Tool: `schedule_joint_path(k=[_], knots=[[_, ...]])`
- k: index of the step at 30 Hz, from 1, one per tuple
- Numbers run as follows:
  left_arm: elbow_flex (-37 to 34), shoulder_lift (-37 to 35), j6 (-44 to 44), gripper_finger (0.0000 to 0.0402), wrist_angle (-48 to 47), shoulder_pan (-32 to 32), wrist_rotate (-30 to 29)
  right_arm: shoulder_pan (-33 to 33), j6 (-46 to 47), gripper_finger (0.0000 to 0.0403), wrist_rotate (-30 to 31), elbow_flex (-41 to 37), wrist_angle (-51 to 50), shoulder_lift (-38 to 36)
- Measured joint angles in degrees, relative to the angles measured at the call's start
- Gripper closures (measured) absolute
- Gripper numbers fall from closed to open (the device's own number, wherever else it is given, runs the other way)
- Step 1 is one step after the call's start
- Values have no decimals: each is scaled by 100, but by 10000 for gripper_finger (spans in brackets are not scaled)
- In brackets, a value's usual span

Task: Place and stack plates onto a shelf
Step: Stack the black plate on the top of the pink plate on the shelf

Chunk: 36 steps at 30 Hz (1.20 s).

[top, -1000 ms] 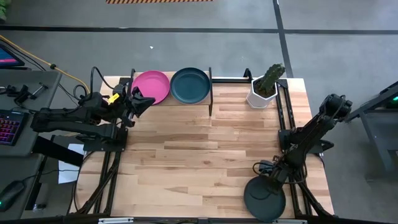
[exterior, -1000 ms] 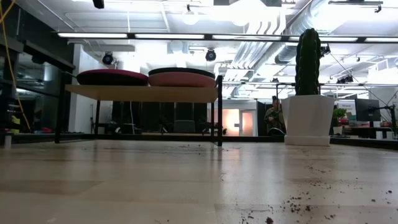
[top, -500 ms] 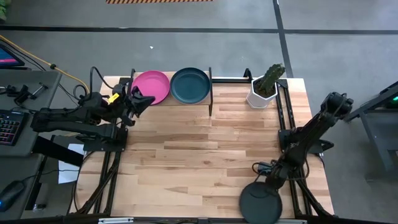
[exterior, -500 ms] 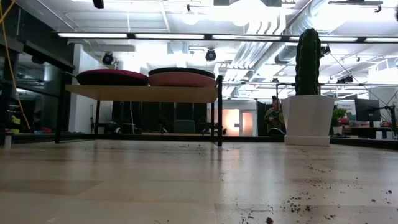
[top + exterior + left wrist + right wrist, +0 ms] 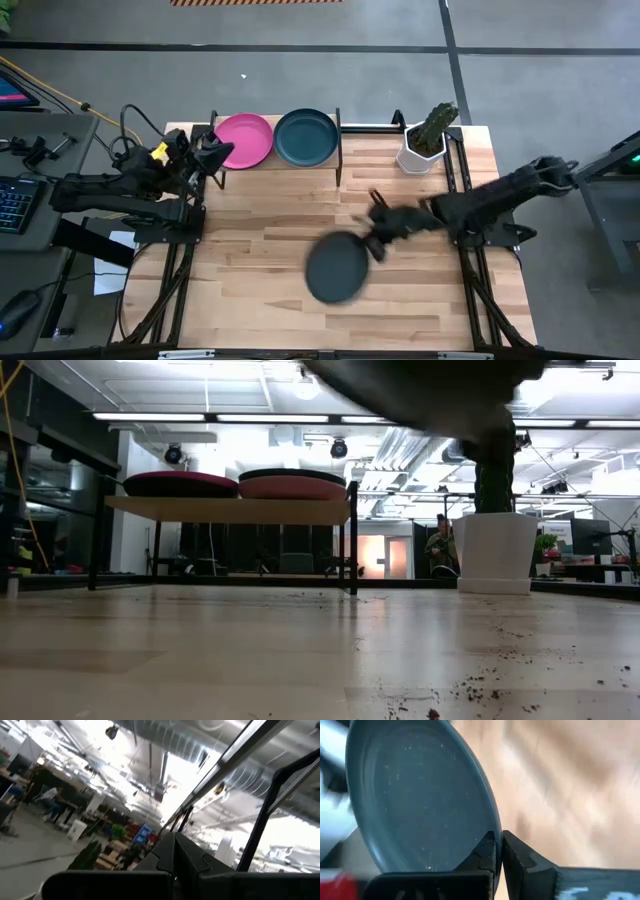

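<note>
Above the middle of the worktop (image 5: 300,225) a dark grey plate (image 5: 335,267) is held in the air — its rim is pinched between the fingers of the right claw (image 5: 374,244). On the shelf (image 5: 338,150) at the far edge, a magenta plate (image 5: 243,139) and a dark teal plate (image 5: 305,136) are seen side by side. Beside the shelf's left end the left claw (image 5: 216,156) is kept, its fingers closed on nothing.

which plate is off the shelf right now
The dark grey plate, clamped at its rim by the right pincer over the middle of the table. The magenta plate and dark teal plate both sit on the shelf.
</note>
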Motion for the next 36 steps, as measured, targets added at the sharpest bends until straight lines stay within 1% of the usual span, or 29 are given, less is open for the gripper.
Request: schedule_joint_path(k=[4, 7, 10, 13, 16, 20, 23, 26, 27, 31, 36], knots=[[0, -1, -2, 402, 413, 0, 0, -1139, -869, 403, 104, 1187, -24, 698], [0, 1, -4, 402, 757, 0, 0, -1908, -937, 403, -160, 2232, -288, 1334], [0, 0, -6, 401, 994, 0, 0, -2474, -1166, 403, -369, 3445, -783, 1977], [0, -1, -7, 402, 1092, 0, 0, -2915, -1502, 403, -399, 4754, -1329, 2643], [0, 0, -4, 402, 1087, 0, 0, -3300, -1597, 403, -421, 6018, -1837, 3365], [0, 13, -5, 401, 1103, 0, 0, -3686, -1274, 403, -550, 7537, -2387, 4349], [0, 30, -7, 401, 1124, 0, 0, -3776, -1034, 403, -675, 8373, -2703, 5025], [0, 28, -7, 402, 1129, 0, 0, -3767, -673, 403, -736, 8937, -2829, 5608], [0, 28, -7, 402, 1129, 0, 0, -3764, -519, 403, -771, 8971, -2719, 5737], [0, 28, -7, 402, 1129, 0, 0, -3776, 501, 403, -893, 8609, -1831, 5923], [0, 28, -9, 402, 1129, 0, 0, -3776, 807, 403, -859, 8581, -1710, 6165]])
